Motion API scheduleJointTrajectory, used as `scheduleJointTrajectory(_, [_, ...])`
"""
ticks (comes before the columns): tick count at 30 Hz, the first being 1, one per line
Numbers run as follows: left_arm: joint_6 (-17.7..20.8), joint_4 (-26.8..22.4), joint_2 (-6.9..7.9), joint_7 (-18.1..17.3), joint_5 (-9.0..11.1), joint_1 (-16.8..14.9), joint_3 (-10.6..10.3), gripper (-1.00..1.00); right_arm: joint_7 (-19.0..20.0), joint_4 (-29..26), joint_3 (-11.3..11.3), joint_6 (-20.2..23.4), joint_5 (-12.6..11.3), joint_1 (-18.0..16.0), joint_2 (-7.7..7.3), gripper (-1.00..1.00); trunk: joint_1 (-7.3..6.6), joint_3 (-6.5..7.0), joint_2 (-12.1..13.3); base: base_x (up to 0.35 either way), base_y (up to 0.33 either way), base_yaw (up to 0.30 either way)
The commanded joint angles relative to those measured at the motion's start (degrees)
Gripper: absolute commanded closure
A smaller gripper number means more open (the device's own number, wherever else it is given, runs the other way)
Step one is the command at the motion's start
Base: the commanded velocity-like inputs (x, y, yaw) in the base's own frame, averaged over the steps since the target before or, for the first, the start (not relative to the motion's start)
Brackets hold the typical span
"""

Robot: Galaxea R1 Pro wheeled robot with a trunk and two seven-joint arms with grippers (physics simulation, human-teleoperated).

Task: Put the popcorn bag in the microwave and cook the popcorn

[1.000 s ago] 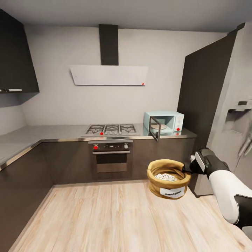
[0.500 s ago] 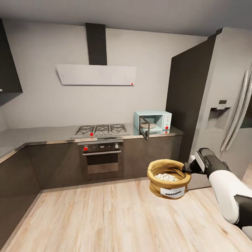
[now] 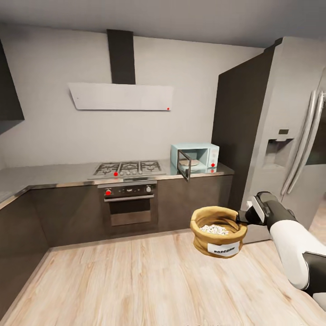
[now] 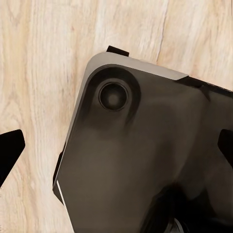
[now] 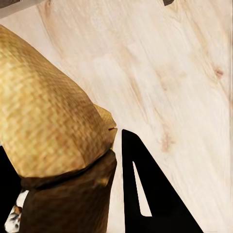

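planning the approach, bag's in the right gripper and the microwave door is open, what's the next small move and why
Probably roll the base closer to the microwave. The right gripper holds the popcorn bag by its rim out over the floor, while the microwave sits across the room on the countertop with its door swung open, seemingly beyond arm's reach.

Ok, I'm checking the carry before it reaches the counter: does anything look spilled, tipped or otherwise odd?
Nothing looks spilled. The popcorn bag hangs upright in the right gripper, held by its rim above the wood floor, white popcorn inside. The microwave door stands open on the countertop, ready for loading.
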Motion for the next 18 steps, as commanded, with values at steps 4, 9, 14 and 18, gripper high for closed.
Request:
scheduleJointTrajectory(4, [-0.1, 0.0, -0.02, 0.1, 0.2, 0.0, 0.1, -1.0, 0.5, -0.1, -0.4, 0.2, 0.6, 0.0, -0.03, 1.0, 0.0, -0.08, 0.0, 0.0, 0.0, -0.291])
scheduleJointTrajectory(9, [-0.1, 0.0, -0.02, 0.2, 0.2, 0.0, 0.1, -1.0, 0.4, -0.1, -0.3, 0.2, 0.7, 0.0, 0.01, 1.0, 0.0, -0.08, 0.0, 0.0, 0.0, -0.292])
scheduleJointTrajectory(14, [-0.1, 0.0, -0.02, 0.2, 0.2, 0.0, 0.0, -1.0, 0.4, -0.1, -0.4, 0.2, 0.7, 0.0, -0.04, 1.0, 0.0, -0.08, 0.0, 0.0, 0.0, -0.292])
scheduleJointTrajectory(18, [-0.1, 0.0, -0.02, 0.1, 0.1, 0.0, -0.1, -1.0, 0.5, -0.1, -0.4, 0.3, 0.7, 0.0, -0.05, 1.0, 0.0, -0.08, 0.0, 0.055, 0.0, -0.274])
